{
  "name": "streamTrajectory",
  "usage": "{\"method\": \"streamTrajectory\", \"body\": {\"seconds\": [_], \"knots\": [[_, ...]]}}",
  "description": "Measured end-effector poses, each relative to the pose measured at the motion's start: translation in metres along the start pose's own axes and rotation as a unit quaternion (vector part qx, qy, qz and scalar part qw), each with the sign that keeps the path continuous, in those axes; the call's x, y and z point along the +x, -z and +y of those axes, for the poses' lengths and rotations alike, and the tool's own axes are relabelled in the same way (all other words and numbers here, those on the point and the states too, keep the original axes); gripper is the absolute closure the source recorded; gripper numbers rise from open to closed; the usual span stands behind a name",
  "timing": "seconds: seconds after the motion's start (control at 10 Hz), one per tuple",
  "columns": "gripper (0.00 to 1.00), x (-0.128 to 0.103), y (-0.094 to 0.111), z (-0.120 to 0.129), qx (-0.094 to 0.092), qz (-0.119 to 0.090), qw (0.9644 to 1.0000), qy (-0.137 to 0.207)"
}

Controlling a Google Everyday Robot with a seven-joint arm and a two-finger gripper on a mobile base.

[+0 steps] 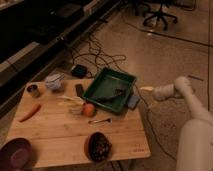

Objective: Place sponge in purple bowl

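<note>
Sponge (133, 101) lies on the bench (60, 135) beside the tray (106, 84). We see our gripper (146, 89) hovering just right of it, jaws released.

My view: tabletop (60, 135) carries green tray (107, 85), sponge (132, 101) just beside it, purple bowl (17, 154), brown bowl (98, 147), carrot (29, 112), orange (89, 109). Gripper (146, 89) off tabletop, past sponge.

Your pale gripper (145, 89) hangs spread in open air beside the wooden table (55, 132); a green rectangular tray (105, 82) and dark brown bowl (87, 145) stand between it and the round purple bowl (17, 154).
</note>
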Motion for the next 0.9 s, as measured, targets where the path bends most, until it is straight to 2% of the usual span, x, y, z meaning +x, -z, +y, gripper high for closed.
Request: {"method": "streamTrajectory", "body": {"seconds": [0.2, 0.3, 0.4, 0.5, 0.6, 0.9], "knots": [[0.20, 0.000, 0.000, 0.000, 0.002, -0.004, 1.0000, 0.000], [0.20, -0.005, 0.001, -0.001, 0.012, -0.019, 0.9997, 0.012], [0.20, -0.013, 0.003, -0.005, 0.020, -0.044, 0.9983, 0.032], [0.20, -0.022, 0.001, -0.010, 0.020, -0.059, 0.9969, 0.048], [0.20, -0.038, -0.003, -0.016, 0.012, -0.072, 0.9948, 0.071], [0.20, -0.046, -0.006, -0.016, 0.001, -0.075, 0.9940, 0.080]]}}
